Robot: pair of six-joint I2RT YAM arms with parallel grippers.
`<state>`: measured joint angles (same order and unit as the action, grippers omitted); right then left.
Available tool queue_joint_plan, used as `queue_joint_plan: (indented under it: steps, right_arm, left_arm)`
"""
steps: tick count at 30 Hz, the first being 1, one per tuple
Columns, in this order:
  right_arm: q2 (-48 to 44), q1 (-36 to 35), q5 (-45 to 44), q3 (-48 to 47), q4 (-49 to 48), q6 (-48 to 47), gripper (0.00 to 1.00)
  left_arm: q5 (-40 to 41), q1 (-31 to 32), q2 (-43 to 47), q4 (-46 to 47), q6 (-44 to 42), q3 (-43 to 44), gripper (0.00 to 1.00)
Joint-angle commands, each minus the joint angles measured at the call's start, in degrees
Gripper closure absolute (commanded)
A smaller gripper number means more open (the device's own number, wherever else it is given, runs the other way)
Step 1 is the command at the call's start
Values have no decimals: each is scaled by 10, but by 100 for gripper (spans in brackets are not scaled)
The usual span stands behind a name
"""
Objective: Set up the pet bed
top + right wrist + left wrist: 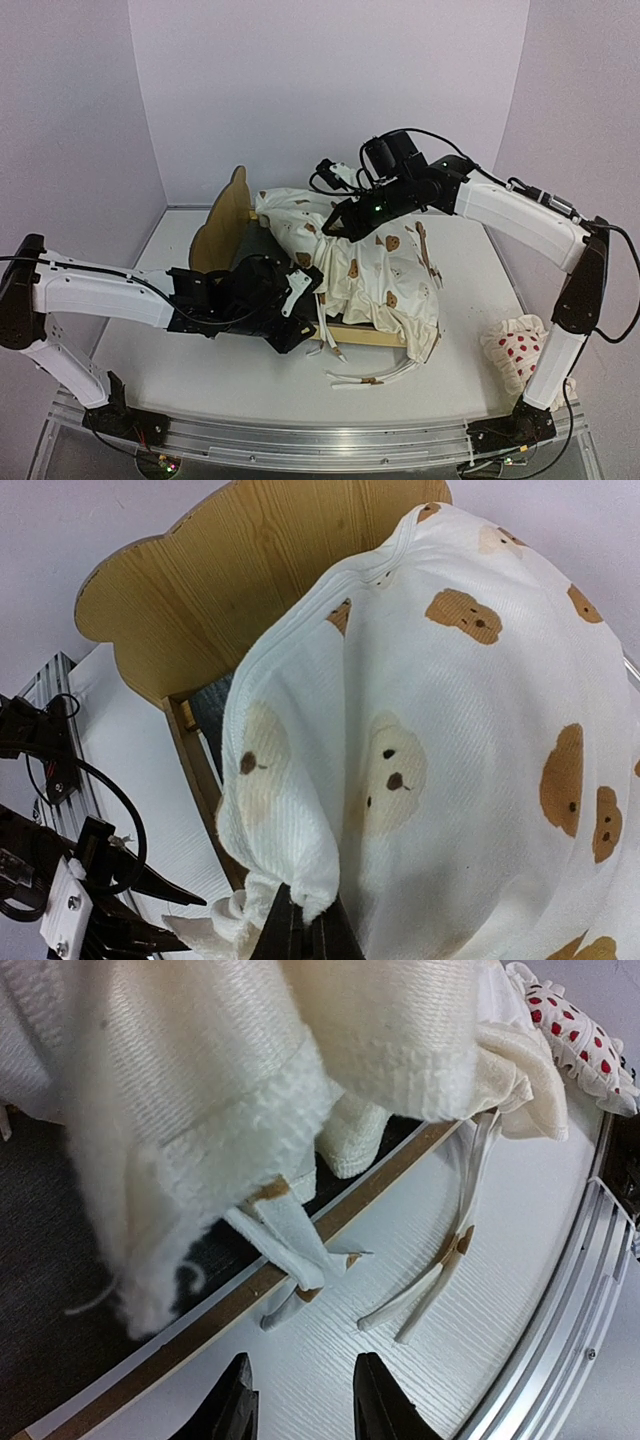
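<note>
The pet bed (222, 228) is a light plywood frame with a bear-ear headboard (250, 570) and a dark grey base (60, 1290). It stands mid-table. The cream bear-print cushion (375, 265) lies bunched over the bed and hangs off its near rail (250, 1285). My right gripper (303, 930) is shut on a fold of the cushion and holds it up above the bed. My left gripper (300, 1400) is open and empty, low over the table beside the near rail, close to the cushion's loose ties (430, 1280).
A small white pillow with red dots (518, 350) lies at the right by the right arm's base; it also shows in the left wrist view (575, 1030). The table's metal front edge (560, 1310) runs well clear of my left gripper.
</note>
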<state>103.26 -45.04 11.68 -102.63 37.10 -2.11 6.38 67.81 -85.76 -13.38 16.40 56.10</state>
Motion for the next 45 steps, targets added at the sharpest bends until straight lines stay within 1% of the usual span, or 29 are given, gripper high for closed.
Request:
queue_joint_plan:
  steps: [1,9,18,29,40,45]
  right_arm:
    - [-39,6,-25,-2,3,-4,100]
    - [-51,5,-40,11,3,-13,100]
    - [-54,6,-40,21,3,-18,100]
    - [-54,6,-44,23,3,-24,100]
    - [-54,6,-44,25,3,-25,100]
    - [-55,6,-44,27,3,-24,100]
  left_arm:
    - [18,-8,-15,55,-24,4,68]
    - [-8,-31,-51,87,-42,17,69]
    - [-18,-44,-76,102,-54,30,74]
    - [-47,-44,-81,100,-61,47,73]
    - [-41,-44,-109,101,-62,62,82]
    - [-36,-44,-105,95,-60,66,99]
